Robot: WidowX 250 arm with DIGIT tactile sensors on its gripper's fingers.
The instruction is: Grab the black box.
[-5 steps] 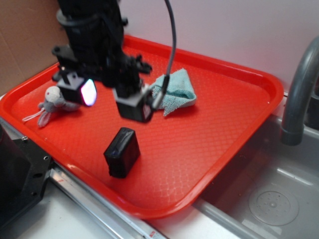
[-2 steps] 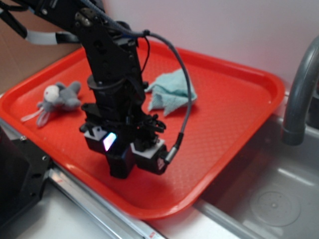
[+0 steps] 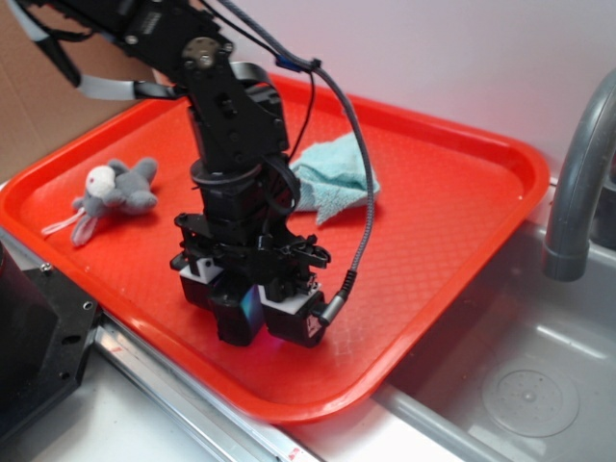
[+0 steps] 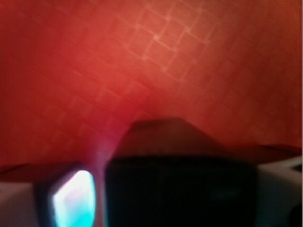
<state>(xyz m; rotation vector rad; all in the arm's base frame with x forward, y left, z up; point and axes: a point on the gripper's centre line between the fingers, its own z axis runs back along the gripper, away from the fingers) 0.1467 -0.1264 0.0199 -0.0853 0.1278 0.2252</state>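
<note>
Exterior view. End effector (image 3: 248,310) now down at the near-left part of the red tray (image 3: 452,241), lower than 0.4 s ago and far from its raised position of 1.0 s ago. Fingers (image 3: 294,313) set on either side of the black box (image 3: 234,322), which sits on the tray floor near the front rim, mostly visible between the finger blocks. Gap between fingers and box narrower than in the previous frame; full closure not yet reached. Box position on the tray unchanged across the three moments. Grey plush toy (image 3: 114,191) at the far left of the tray and teal cloth (image 3: 332,178) toward the back, both well apart from the end effector. Grey faucet (image 3: 577,183) and sink basin (image 3: 520,385) to the right of the tray.

Wrist view. Heavily blurred. Black box (image 4: 180,184) filling the lower centre, directly between the finger blocks, with one lit finger pad (image 4: 71,198) just beside its left face. Tray texture above. Contact on either side not resolvable; end effector still mostly open; whether it is already closing cannot be told.

Judgement: descent complete or nearly so; box bracketed and aligned; full closure and lift presumably remain.
</note>
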